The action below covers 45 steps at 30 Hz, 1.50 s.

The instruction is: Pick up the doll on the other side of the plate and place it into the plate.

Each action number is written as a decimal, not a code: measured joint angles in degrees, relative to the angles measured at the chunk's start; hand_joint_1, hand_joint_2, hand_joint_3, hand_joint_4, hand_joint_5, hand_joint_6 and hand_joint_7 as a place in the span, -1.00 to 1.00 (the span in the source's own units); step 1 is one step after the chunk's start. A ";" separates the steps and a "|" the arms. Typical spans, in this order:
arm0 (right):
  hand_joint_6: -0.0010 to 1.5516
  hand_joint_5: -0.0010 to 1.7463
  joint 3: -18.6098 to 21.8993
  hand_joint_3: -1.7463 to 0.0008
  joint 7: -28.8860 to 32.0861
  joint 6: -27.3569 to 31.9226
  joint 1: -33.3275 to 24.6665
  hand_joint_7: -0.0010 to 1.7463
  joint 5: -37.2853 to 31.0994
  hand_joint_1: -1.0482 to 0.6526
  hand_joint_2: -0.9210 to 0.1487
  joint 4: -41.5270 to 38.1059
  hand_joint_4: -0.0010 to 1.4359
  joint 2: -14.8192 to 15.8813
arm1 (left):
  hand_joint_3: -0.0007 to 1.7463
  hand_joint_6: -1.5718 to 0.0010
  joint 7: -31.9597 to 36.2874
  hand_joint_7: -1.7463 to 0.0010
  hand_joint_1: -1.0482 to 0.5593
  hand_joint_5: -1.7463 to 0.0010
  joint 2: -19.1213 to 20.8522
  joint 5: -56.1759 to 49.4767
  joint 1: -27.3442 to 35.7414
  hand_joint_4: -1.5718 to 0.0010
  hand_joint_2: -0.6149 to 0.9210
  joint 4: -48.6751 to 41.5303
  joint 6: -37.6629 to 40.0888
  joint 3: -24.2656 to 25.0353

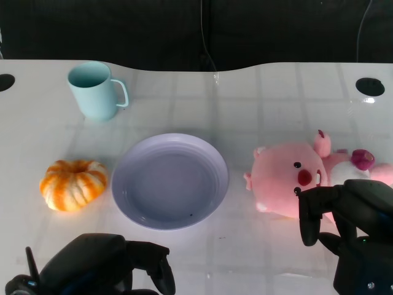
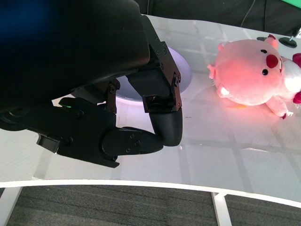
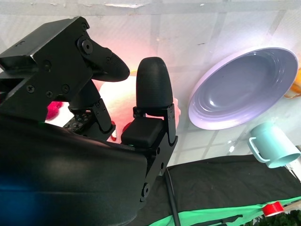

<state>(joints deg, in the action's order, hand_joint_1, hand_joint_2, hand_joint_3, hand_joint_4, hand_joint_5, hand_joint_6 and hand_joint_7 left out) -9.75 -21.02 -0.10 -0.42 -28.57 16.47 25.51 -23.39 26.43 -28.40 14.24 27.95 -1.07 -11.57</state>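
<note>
The pink plush doll (image 1: 288, 181) lies on its side on the white table, right of the lavender plate (image 1: 169, 181), which holds nothing. My right hand (image 1: 350, 227) hovers at the doll's near side with its fingers closed and bent over the doll's body, gripping nothing. From the right wrist, the doll (image 3: 117, 94) shows pink just beyond the closed fingers (image 3: 153, 84), with the plate (image 3: 244, 89) farther off. My left hand (image 1: 104, 264) sits low near the table's front edge, fingers curled in on nothing. The left wrist view shows that hand (image 2: 117, 103), the plate's rim (image 2: 186, 75) and the doll (image 2: 254, 70).
A light blue cup (image 1: 95, 91) stands at the back left. An orange pumpkin (image 1: 73, 184) rests left of the plate. Black holes in the tabletop sit at the far corners (image 1: 370, 86). Bare table lies between plate and doll.
</note>
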 measured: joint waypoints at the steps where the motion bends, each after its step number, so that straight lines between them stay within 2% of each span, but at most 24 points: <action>1: 0.01 1.00 -0.01 -0.31 0.00 0.03 0.00 0.64 -0.01 0.19 -0.03 0.01 0.17 0.00 | -0.61 0.01 0.00 0.03 -0.04 -0.57 0.01 0.00 0.00 0.09 1.00 0.00 -0.06 0.00; 27: 0.03 1.00 -0.04 -0.32 0.11 -0.02 0.00 0.62 -0.02 0.22 -0.01 0.09 0.18 -0.01 | -0.60 0.02 -0.01 0.01 -0.05 -0.59 0.24 -0.01 0.00 0.13 1.00 0.00 -0.39 0.02; 31: 0.08 0.97 0.17 -0.41 2.21 -1.42 -0.02 0.54 0.56 0.26 0.07 -0.01 0.23 -0.54 | -0.60 0.02 0.00 0.01 -0.05 -0.60 0.25 -0.01 0.00 0.11 1.00 -0.01 -0.46 0.04; 35: 0.06 0.92 0.91 -0.45 4.00 -2.08 -0.07 0.38 2.33 0.27 0.06 -0.02 0.18 -1.80 | -0.60 0.02 0.00 0.02 -0.05 -0.58 0.27 0.00 0.00 0.11 1.00 -0.08 -0.58 0.07; 38: 0.11 0.74 1.96 -0.17 5.56 -2.58 -0.21 0.09 3.12 0.23 -0.08 -0.03 0.14 -2.57 | -0.60 0.02 0.00 0.01 -0.05 -0.59 0.33 0.01 0.00 0.10 1.00 -0.17 -0.59 0.16; 40: 0.10 0.52 2.24 0.23 6.83 -3.14 -0.31 -0.16 3.44 0.18 -0.34 -0.01 0.09 -3.23 | -0.60 0.02 0.00 0.02 -0.05 -0.60 0.36 0.02 0.01 0.10 1.00 -0.18 -0.63 0.21; 41: 0.08 0.44 2.27 0.36 7.27 -3.28 -0.39 -0.25 3.46 0.15 -0.43 0.02 0.06 -3.49 | -0.60 0.02 0.00 0.02 -0.05 -0.60 0.36 0.02 0.01 0.10 1.00 -0.18 -0.67 0.25; 44: -0.13 0.13 2.48 0.69 8.12 -3.40 -0.60 -0.56 3.38 -0.02 -0.69 0.38 -0.15 -3.62 | -0.60 0.02 0.00 0.02 -0.05 -0.58 0.36 0.02 0.05 0.11 1.00 -0.18 -0.71 0.39; 45: -0.24 0.04 2.57 0.79 8.44 -3.40 -0.64 -0.66 3.29 -0.08 -0.77 0.61 -0.27 -3.64 | -0.60 0.02 0.00 0.03 -0.05 -0.57 0.37 0.02 0.09 0.12 1.00 -0.18 -0.81 0.39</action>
<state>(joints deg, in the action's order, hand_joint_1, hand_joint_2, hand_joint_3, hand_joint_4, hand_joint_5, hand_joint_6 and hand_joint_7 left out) -7.18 -12.58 -3.49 -1.06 -25.28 17.09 21.87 -23.39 26.80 -28.39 14.34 27.76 -1.88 -11.18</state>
